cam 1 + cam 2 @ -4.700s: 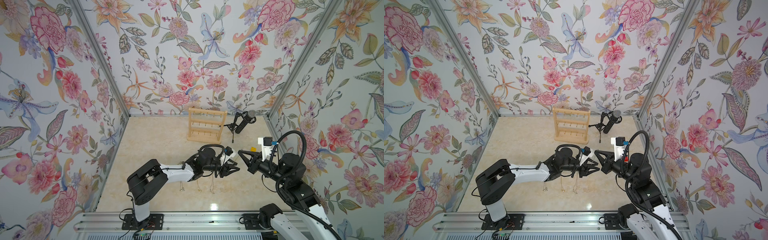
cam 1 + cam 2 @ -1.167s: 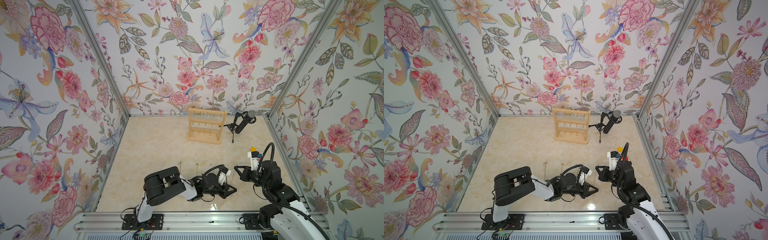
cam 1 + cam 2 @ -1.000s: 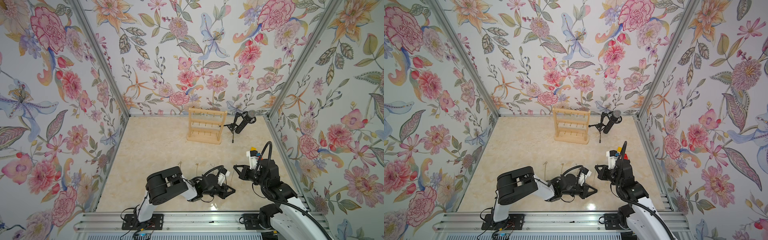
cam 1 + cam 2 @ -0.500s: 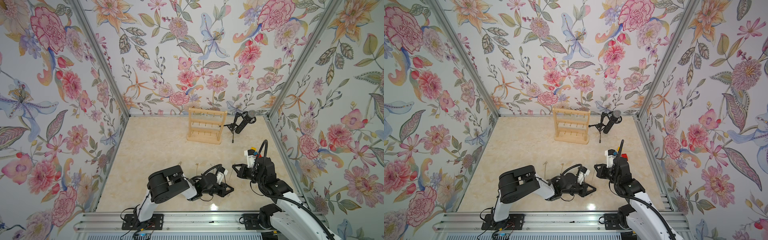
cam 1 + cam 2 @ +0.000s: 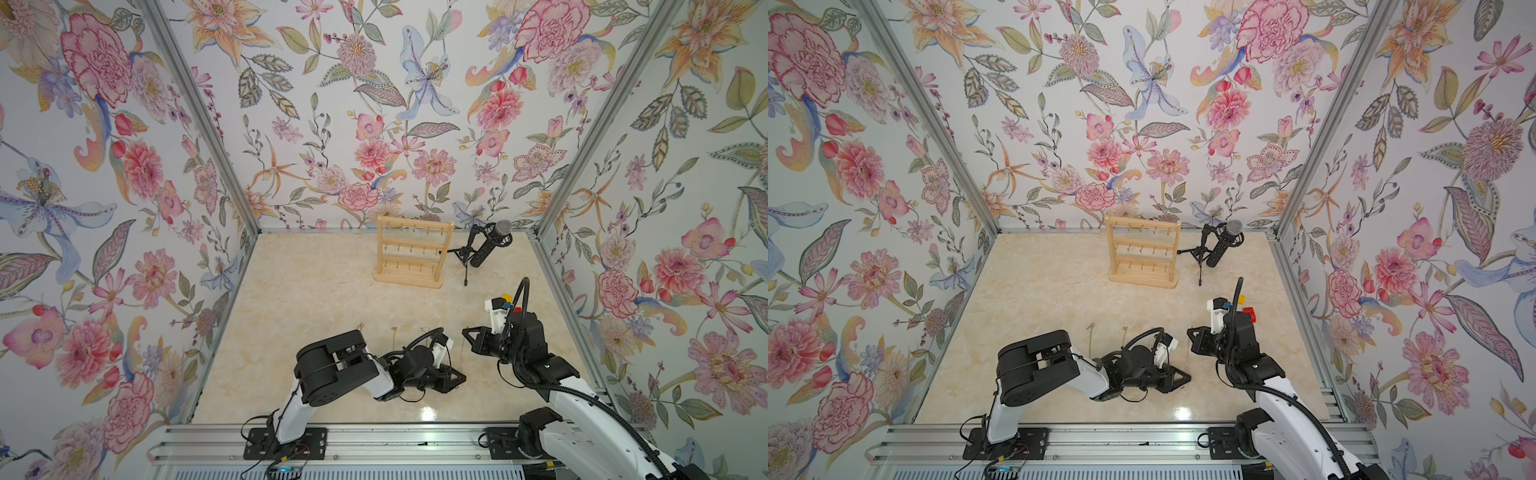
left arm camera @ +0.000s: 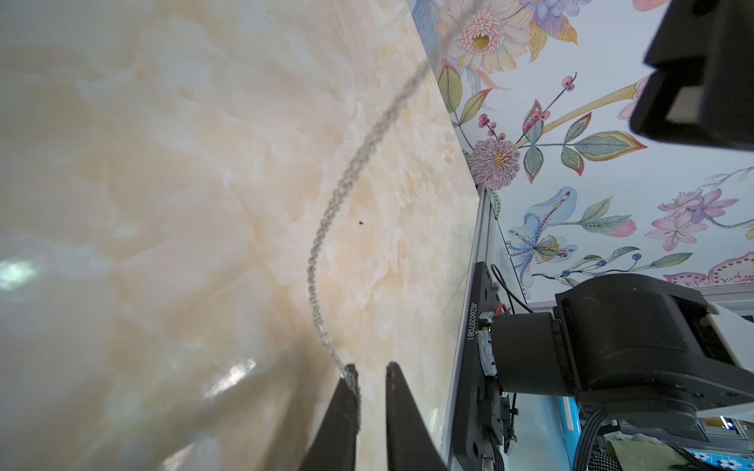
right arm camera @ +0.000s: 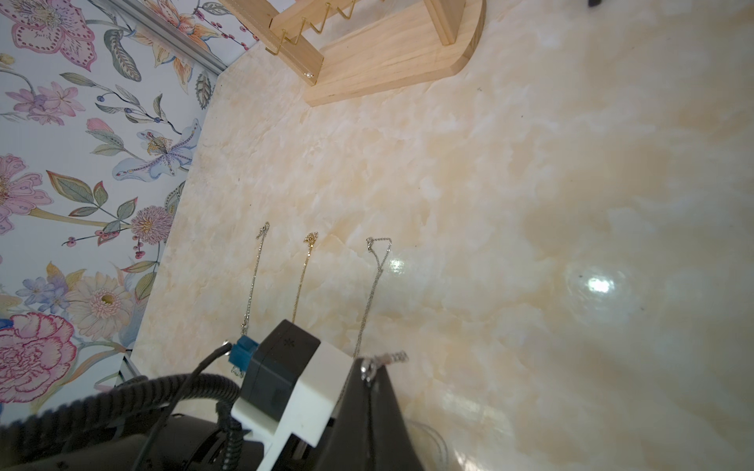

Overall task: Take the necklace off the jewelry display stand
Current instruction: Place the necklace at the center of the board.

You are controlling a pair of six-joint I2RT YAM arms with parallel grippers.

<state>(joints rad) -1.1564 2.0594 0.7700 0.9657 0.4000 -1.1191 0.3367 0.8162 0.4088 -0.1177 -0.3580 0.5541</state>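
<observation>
The light wooden jewelry display stand [image 5: 411, 257] [image 5: 1142, 257] [image 7: 391, 61] stands at the back with bare pegs. A thin silver necklace [image 6: 326, 228] runs over the marble table from my left gripper [image 6: 370, 379] [image 5: 457, 376]. That gripper lies low near the front, jaws slightly open, and the chain rests against one finger [image 6: 347, 399]. My right gripper [image 7: 369, 367] [image 5: 465, 331] hovers just beyond it, shut on the same necklace's clasp end. Three other necklaces lie side by side on the table, one gold [image 7: 255, 277] [image 7: 302, 277] and two silver [image 7: 373, 285].
A black microphone [image 5: 490, 245] on a small tripod stands right of the stand. Flowered walls close in the back and both sides. A metal rail [image 5: 374, 440] carrying the arm bases runs along the front edge.
My left gripper's jaws have parted slightly round the chain. My right gripper has come down lower with the clasp end still held.
</observation>
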